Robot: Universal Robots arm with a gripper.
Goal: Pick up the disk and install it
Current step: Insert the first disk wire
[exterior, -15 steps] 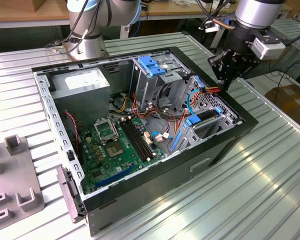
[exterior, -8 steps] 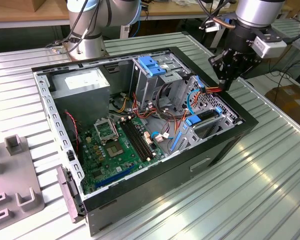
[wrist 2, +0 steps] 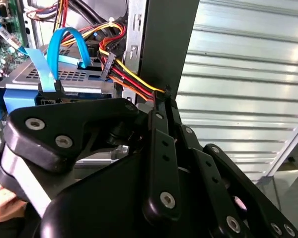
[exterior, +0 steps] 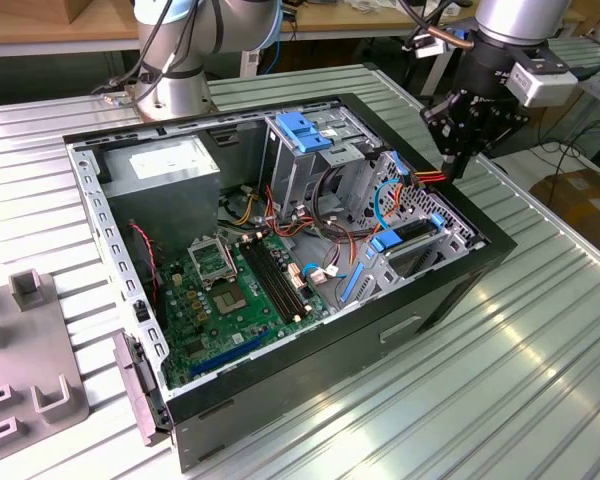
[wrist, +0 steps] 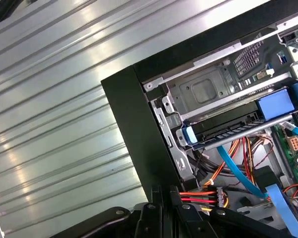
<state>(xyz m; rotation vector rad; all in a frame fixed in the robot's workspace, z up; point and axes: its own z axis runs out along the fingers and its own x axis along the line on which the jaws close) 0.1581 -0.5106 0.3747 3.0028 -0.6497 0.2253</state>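
Note:
The disk (exterior: pixel 413 233) lies in the lower drive cage at the exterior view's right of the open computer case (exterior: pixel 280 380), its blue bracket (exterior: pixel 388 241) showing at the end. In the first wrist view the disk (wrist: pixel 228 127) is a dark slab in the bay behind a blue bracket tab (wrist: pixel 189 135). My gripper (exterior: pixel 450 168) hangs over the case's rim just beyond that cage. Its fingers (wrist 2: pixel 159 124) are shut on the red, orange and yellow wires of a power cable (wrist 2: pixel 134 82). The cable's black connector (wrist: pixel 217 195) hangs free next to my gripper (wrist: pixel 166 194).
A blue data cable (wrist 2: pixel 64 49) loops over the cage. Inside the case are a green motherboard (exterior: pixel 230 290), a grey power-supply box (exterior: pixel 170 165) and an upper cage with a blue latch (exterior: pixel 300 130). The arm's base (exterior: pixel 170 60) stands behind. Grey fixtures (exterior: pixel 30 350) sit on the slatted table (exterior: pixel 540 340).

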